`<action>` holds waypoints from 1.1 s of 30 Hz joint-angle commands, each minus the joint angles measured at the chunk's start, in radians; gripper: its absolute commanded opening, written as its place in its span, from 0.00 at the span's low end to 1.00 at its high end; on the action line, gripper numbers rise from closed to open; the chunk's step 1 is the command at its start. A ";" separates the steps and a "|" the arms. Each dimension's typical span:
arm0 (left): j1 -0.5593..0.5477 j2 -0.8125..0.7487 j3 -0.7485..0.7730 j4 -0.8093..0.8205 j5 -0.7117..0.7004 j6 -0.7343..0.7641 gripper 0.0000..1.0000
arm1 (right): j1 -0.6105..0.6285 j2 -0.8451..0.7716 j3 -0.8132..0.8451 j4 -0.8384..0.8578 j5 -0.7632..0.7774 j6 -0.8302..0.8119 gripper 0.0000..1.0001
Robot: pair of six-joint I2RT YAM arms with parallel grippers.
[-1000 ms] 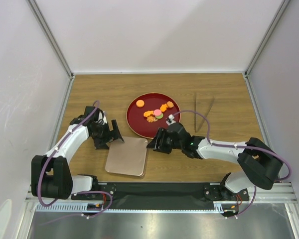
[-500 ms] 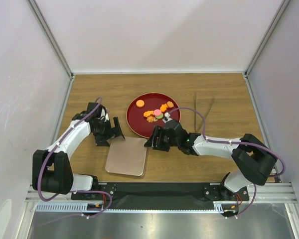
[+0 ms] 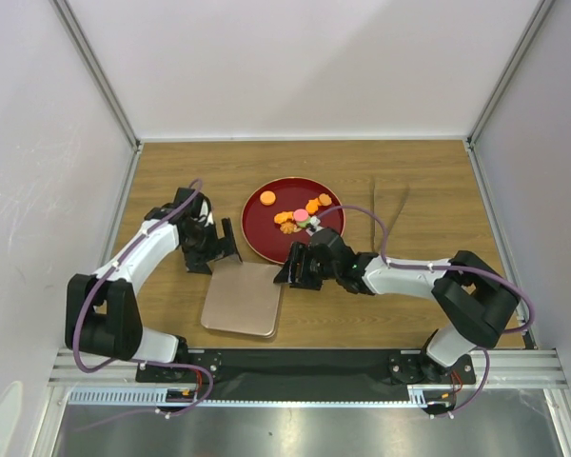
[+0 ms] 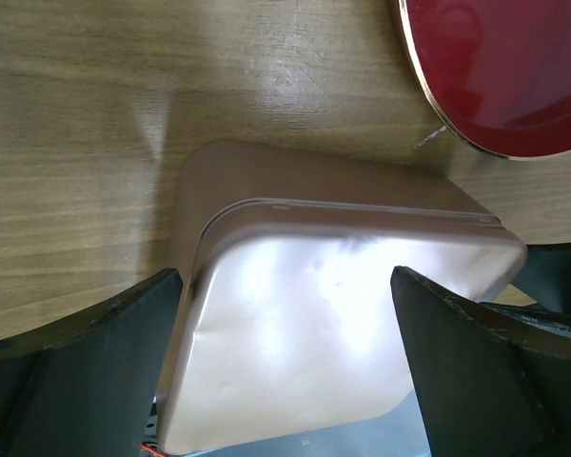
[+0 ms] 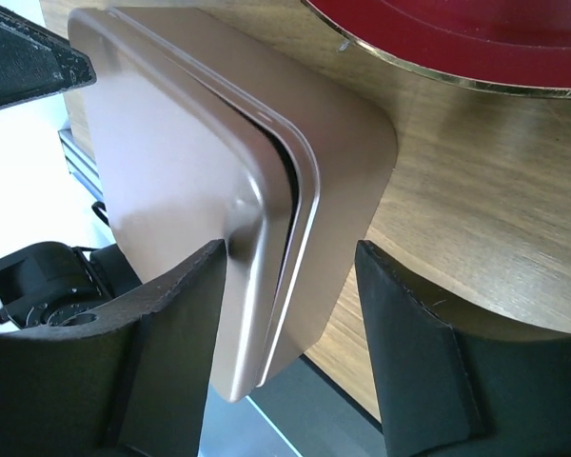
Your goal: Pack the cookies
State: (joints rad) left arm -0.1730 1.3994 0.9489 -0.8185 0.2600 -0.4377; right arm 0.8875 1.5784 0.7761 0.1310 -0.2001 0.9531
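The cookies (image 3: 300, 217) lie in a small cluster on the red plate (image 3: 265, 231), at the middle of the table (image 3: 171, 181). Just in front of the plate sits a pinkish-brown tin (image 3: 243, 300). The left arm bends its elbow outward and reaches in. The left gripper (image 3: 219, 249) is at the tin's far left corner, its fingers (image 4: 95, 371) spread wide to either side of the tin. The right arm stretches low across to the left. The right gripper (image 3: 293, 269) is at the far right corner, fingers (image 5: 171, 324) apart around the tin's rim. Tongs (image 3: 388, 214) lie to the right of the plate.
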 commanded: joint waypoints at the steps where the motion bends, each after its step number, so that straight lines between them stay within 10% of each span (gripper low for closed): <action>1: -0.019 0.013 0.050 -0.013 -0.019 -0.018 0.98 | -0.010 0.014 0.015 0.038 -0.024 -0.024 0.61; 33: -0.031 0.026 -0.052 0.055 -0.054 -0.087 0.98 | -0.030 0.057 -0.058 0.079 -0.076 -0.042 0.50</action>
State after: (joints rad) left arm -0.1944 1.4399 0.9211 -0.7872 0.2184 -0.5018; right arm 0.8600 1.6123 0.7422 0.2173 -0.2676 0.9390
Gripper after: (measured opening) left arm 0.982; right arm 0.516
